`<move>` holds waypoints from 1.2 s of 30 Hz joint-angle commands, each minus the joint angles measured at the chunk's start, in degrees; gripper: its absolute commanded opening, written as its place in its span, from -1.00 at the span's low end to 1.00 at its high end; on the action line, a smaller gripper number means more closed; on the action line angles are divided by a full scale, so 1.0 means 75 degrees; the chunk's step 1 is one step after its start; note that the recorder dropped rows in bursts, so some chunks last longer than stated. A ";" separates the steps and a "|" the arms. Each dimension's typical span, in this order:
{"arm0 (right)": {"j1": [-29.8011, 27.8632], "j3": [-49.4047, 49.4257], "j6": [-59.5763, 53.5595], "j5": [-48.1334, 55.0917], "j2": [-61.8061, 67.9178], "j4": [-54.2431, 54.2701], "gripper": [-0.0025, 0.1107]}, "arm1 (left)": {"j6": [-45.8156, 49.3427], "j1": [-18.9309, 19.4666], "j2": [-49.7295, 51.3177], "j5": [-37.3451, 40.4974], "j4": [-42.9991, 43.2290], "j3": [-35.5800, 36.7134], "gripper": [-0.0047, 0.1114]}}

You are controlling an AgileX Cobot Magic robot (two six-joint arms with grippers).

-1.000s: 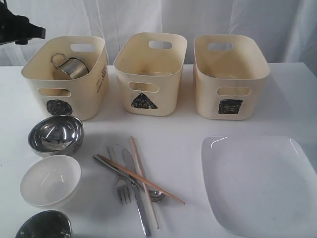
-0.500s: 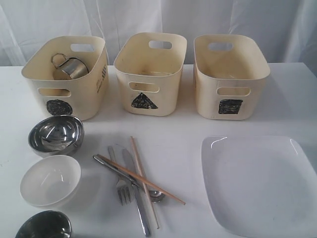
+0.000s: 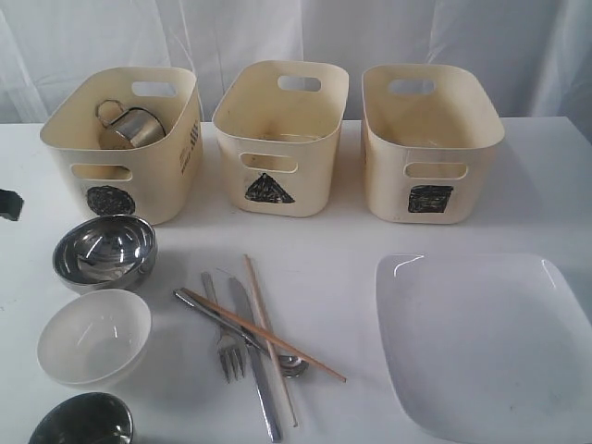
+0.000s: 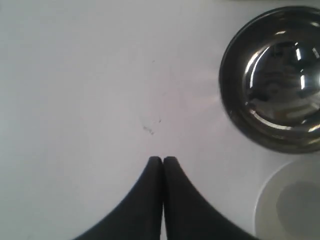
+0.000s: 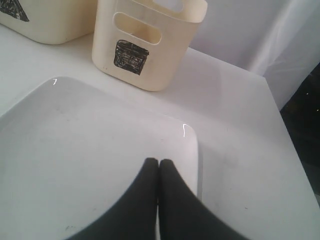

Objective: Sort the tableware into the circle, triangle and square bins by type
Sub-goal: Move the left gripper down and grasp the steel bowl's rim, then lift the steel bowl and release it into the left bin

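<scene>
On the left edge of the surface (image 3: 342, 236), the left gripper (image 4: 162, 161) hung clenched on nothing above bare top, just beside the steel bowl (image 3: 104, 250), which I took for its likely next pick. Behind stood the circle bin (image 3: 162, 185) with a steel cup (image 3: 134, 127) lying tilted inside, so round vessels seemed to belong there. The white bowl (image 3: 92, 338) and a second steel bowl (image 3: 81, 424) sat in front, within that arm's side. Before the triangle bin (image 3: 277, 139), the fork (image 3: 225, 356), knife (image 3: 259, 384), spoon (image 3: 292, 364) and chopsticks (image 3: 264, 335) lay crossed in a heap, awkward to separate. Rightmost, the square plate (image 3: 490, 342) lay flat before the square bin (image 3: 435, 157), and the right gripper (image 5: 159, 162) hovered short of the plate, likewise clenched and empty.
</scene>
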 commanded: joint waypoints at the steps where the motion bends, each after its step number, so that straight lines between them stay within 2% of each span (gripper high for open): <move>1: 0.0044 -0.0005 0.0034 -0.0100 -0.0024 0.0038 -0.96 | -0.0073 -0.0029 0.0385 -0.1643 -0.0319 0.0417 -0.38; 4: 0.0044 -0.0005 0.0034 -0.0100 -0.0024 0.0038 -0.96 | -0.0076 -0.0029 0.0748 -0.1936 -0.0723 0.0431 0.05; 7: 0.0044 -0.0005 0.0034 -0.0114 -0.0024 0.0038 -0.96 | -0.0076 -0.0029 0.1118 -0.1949 -0.0827 0.0431 0.25; 10: 0.0044 -0.0005 0.0034 -0.0114 -0.0024 0.0038 -0.96 | -0.0076 -0.0029 0.1553 -0.2123 -0.0827 0.0431 0.23; 17: 0.0044 -0.0005 0.0034 -0.0114 -0.0024 0.0038 -0.96 | -0.0076 -0.0029 0.2460 -0.3394 -0.1150 0.0431 0.23; 28: 0.0044 -0.0005 0.0034 -0.0101 -0.0024 0.0038 -0.96 | -0.0076 -0.0029 0.3233 -0.3511 -0.1590 0.0431 0.23; 31: 0.0044 -0.0005 0.0034 -0.0115 -0.0024 0.0038 -0.96 | -0.0076 -0.0029 0.3398 -0.3511 -0.1871 0.0431 0.10; 33: 0.0044 -0.0005 0.0034 -0.0115 -0.0024 0.0038 -0.96 | -0.0076 -0.0029 0.3402 -0.3494 -0.2006 0.0431 -0.17; 36: 0.0044 -0.0005 0.0034 -0.0115 -0.0024 0.0038 -0.96 | -0.0088 -0.0029 0.3319 -0.3494 -0.2105 0.0431 -0.68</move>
